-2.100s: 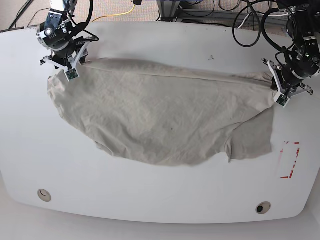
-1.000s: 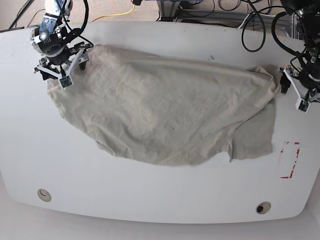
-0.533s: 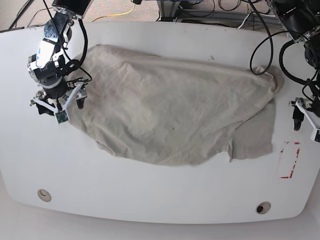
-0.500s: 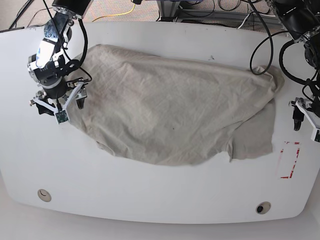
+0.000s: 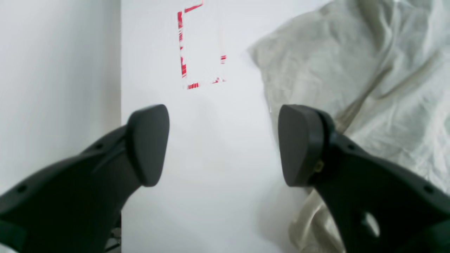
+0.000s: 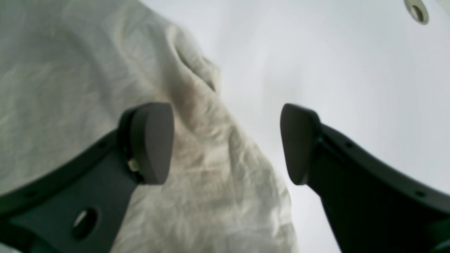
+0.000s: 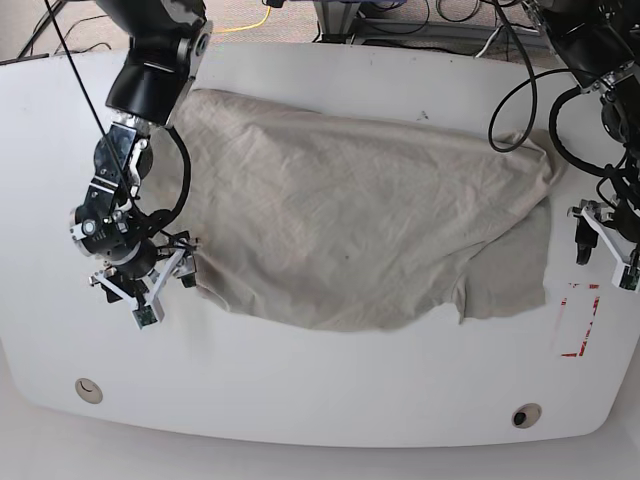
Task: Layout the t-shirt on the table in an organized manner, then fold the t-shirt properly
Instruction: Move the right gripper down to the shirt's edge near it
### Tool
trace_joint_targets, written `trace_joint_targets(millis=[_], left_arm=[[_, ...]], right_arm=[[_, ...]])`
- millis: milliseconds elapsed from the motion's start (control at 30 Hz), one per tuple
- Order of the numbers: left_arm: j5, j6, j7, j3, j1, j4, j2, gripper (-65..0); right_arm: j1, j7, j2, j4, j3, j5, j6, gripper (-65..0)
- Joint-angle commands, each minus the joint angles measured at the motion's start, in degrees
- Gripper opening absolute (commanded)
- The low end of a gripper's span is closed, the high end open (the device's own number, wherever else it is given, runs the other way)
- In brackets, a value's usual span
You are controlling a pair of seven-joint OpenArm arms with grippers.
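The khaki-grey t-shirt (image 7: 340, 230) lies spread and wrinkled across the middle of the white table (image 7: 330, 400). My right gripper (image 7: 160, 292) hangs open over the shirt's lower left edge. In the right wrist view the right gripper (image 6: 225, 144) has that edge of the t-shirt (image 6: 88, 88) under its left finger and bare table under the other. My left gripper (image 7: 605, 258) stands open just right of the shirt's right edge. In the left wrist view the left gripper (image 5: 225, 144) holds nothing, with the t-shirt (image 5: 351, 70) beside it.
A red-outlined rectangle mark (image 7: 578, 320) lies on the table near the left gripper, and the same red mark (image 5: 200, 45) shows in the left wrist view. Small round holes (image 7: 88, 390) (image 7: 526, 415) sit near the front edge. Cables (image 7: 500, 40) run behind the table.
Both grippers have let go of the shirt's far edge. The right gripper has travelled down the shirt's left side toward the front; the left gripper has moved toward the front too.
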Motion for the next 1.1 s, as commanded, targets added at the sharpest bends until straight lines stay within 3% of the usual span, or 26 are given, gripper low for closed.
trace_joint_targets(millis=[0, 367, 1067], left_arm=[[-0.2, 0.3, -1.0, -0.4, 0.5, 1.2, -1.3, -19.7], [-0.1, 0.3, -1.0, -2.3, 2.2, 1.7, -1.2, -19.9], [-0.1, 0.3, -1.0, -5.9, 6.2, 3.7, -0.1, -19.9]], right_arm=[[5.4, 2.8, 0.7, -5.0, -0.1, 0.6, -0.3, -19.0], [14.0, 10.8, 0.8, -25.6, -0.2, 0.6, -0.3, -19.0], [10.1, 20.3, 1.6, -35.8, -0.1, 0.6, 1.3, -19.7]])
